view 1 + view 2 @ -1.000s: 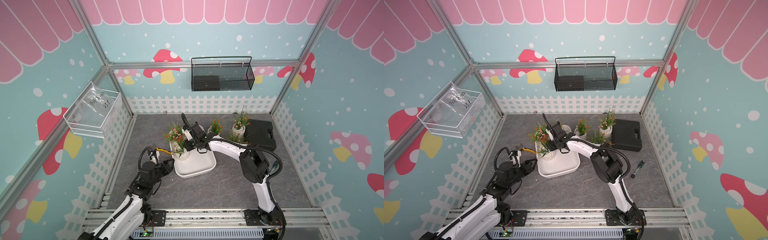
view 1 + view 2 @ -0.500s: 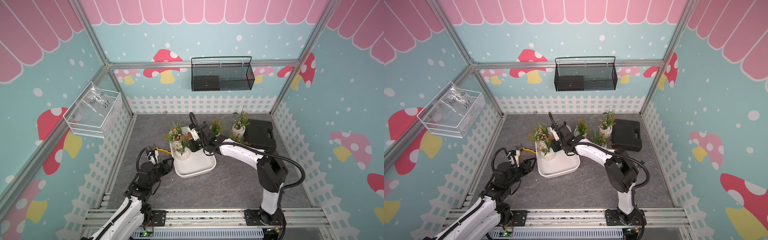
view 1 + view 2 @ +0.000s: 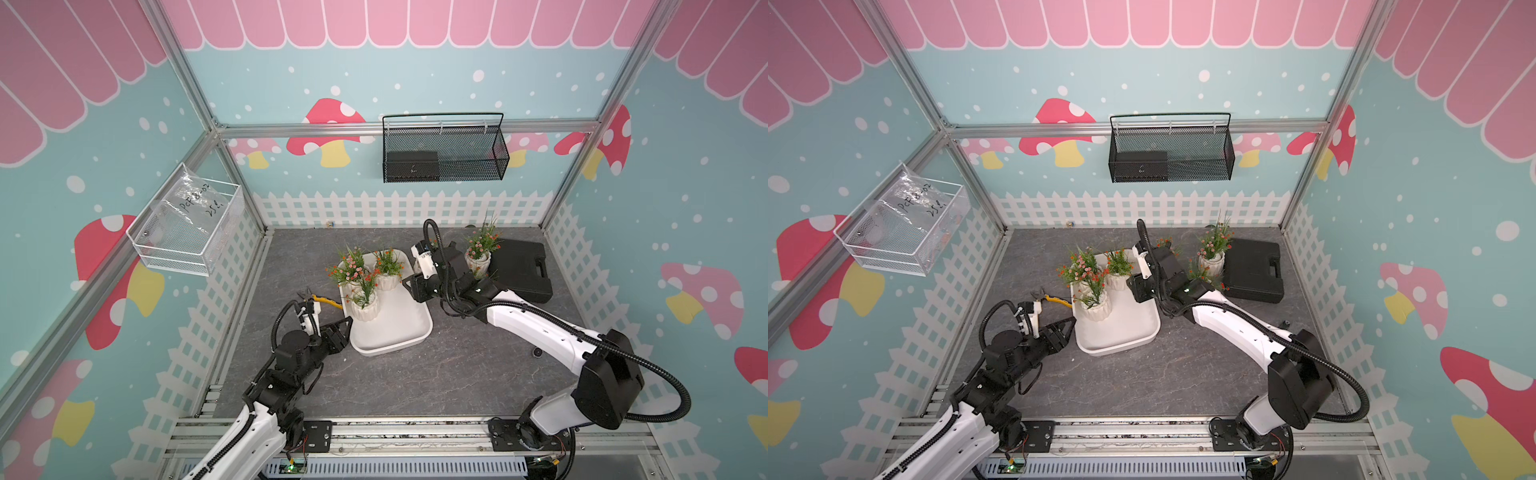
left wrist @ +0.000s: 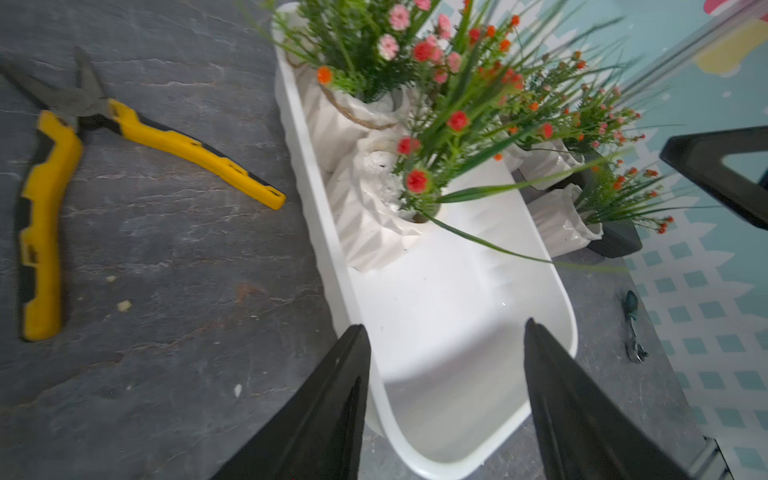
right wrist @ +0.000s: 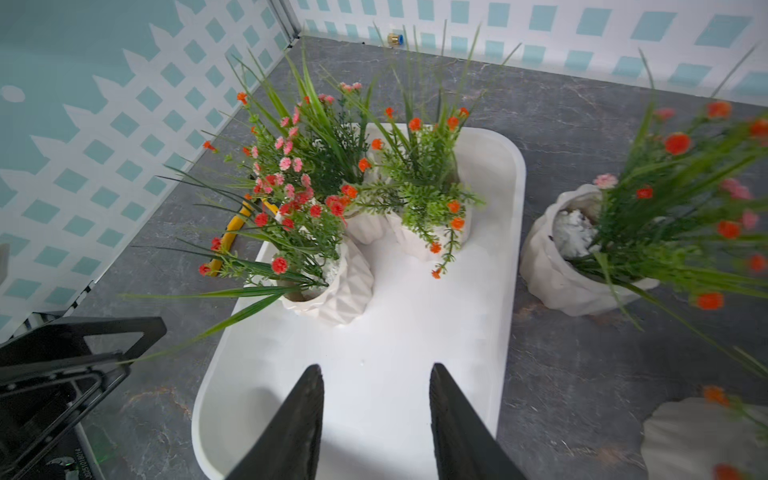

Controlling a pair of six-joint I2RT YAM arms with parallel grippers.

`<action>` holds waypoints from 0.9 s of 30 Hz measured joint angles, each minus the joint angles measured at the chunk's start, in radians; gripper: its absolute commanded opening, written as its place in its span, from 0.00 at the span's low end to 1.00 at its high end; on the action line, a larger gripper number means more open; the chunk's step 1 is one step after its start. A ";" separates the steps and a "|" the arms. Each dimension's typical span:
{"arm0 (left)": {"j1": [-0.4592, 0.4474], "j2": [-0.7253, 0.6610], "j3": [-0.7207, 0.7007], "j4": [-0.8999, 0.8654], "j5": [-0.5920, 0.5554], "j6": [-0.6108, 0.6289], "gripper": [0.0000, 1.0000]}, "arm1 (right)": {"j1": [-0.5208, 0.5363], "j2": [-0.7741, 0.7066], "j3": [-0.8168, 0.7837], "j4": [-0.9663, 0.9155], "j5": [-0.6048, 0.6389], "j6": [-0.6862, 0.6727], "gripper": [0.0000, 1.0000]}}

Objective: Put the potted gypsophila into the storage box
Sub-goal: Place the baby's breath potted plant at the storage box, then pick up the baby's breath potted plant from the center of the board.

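The left gripper (image 4: 444, 325) hangs over the near end of the storage box (image 3: 401, 322), its claw spread apart and holding nothing. The right gripper (image 5: 375, 366) is over the box's right edge, also spread and empty. I judge it should next take the outside pot (image 5: 582, 266) just beside the box's right rim. It should grip the ribbed wall low, under the sprigs, and set the pot upright on the bare near half.

Three potted gypsophila (image 3: 365, 309) stand close together in the box's far half. Three more stand outside, right of the box. All have white ribbed pots, green sprigs and tiny orange-red or pink blossoms.
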 measured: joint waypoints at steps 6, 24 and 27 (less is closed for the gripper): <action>-0.214 0.251 0.223 -0.017 -0.114 0.025 0.62 | -0.064 -0.049 -0.013 -0.071 -0.013 -0.038 0.43; -0.322 0.649 0.508 0.011 -0.146 0.124 0.63 | -0.204 -0.158 -0.100 -0.210 -0.002 -0.228 0.45; -0.325 0.640 0.485 0.017 -0.147 0.156 0.63 | -0.209 -0.154 -0.113 -0.228 0.005 -0.231 0.43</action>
